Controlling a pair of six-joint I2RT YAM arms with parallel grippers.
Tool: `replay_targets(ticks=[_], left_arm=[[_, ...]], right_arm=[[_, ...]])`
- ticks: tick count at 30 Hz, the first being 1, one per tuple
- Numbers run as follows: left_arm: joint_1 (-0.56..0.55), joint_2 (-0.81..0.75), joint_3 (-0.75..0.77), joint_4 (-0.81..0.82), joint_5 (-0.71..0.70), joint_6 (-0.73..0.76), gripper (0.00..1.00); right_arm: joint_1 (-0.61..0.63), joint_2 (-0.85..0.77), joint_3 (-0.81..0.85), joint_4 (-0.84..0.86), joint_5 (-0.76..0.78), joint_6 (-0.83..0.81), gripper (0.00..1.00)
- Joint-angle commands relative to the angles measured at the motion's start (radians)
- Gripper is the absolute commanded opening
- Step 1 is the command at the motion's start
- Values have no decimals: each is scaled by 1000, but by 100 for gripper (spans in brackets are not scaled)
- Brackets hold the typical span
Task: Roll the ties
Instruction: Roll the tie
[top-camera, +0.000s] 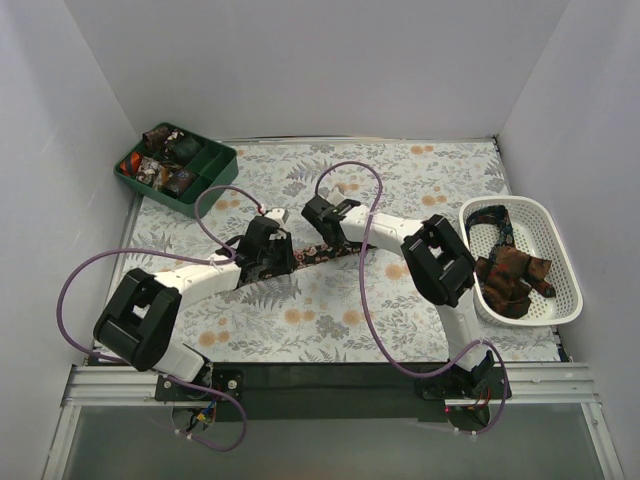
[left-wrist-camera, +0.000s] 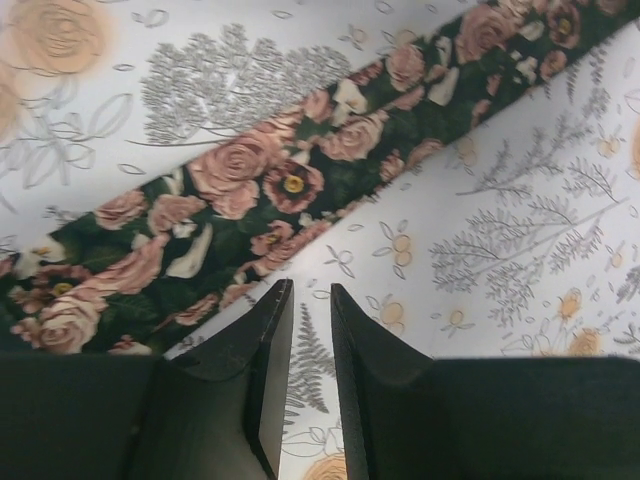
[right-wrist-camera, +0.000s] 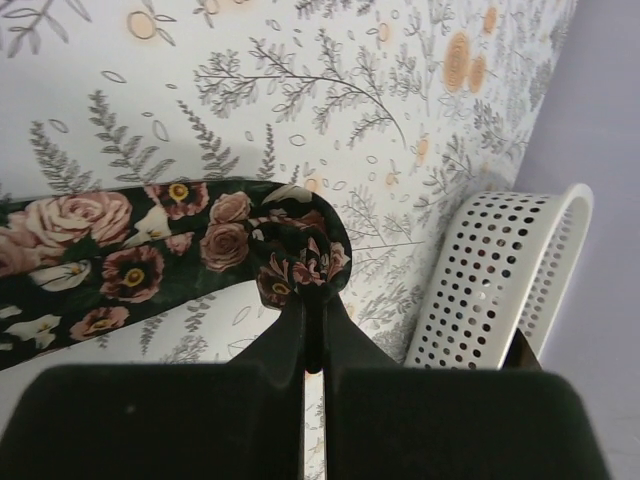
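Fabric of the dark rose-print necktie (right-wrist-camera: 120, 245) looks limp, slippery. Right hand (right-wrist-camera: 312, 318) pinches its curled end, the sensible hold; left hand (left-wrist-camera: 311, 300), narrow and empty, hovers at the tie's six o'clock.

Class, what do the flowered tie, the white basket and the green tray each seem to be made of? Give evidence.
Flowered tie: printed fabric, matte; it curls softly. Basket: probably moulded plastic, smooth, regular holes. Tray: likely rigid plastic, thin straight walls; too small to be sure.

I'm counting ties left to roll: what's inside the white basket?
A heap of unrolled ties, dark and brownish, lies in the white basket. Whether more lie beneath them is hidden.
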Motion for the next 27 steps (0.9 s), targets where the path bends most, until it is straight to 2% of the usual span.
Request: replay_targets(ticks=[1, 13, 21, 27], left_arm=[[27, -1, 29, -14, -37, 12, 21], [29, -41, 5, -23, -5, 5, 21], [29, -53, 2, -29, 1, 6, 21], [29, -67, -4, -30, 7, 6, 21]], right_arm=[[-2, 13, 45, -36, 121, 11, 1], [26, 119, 71, -43, 52, 18, 1], [30, 121, 78, 0, -156, -3, 1], [23, 113, 87, 42, -300, -66, 13]])
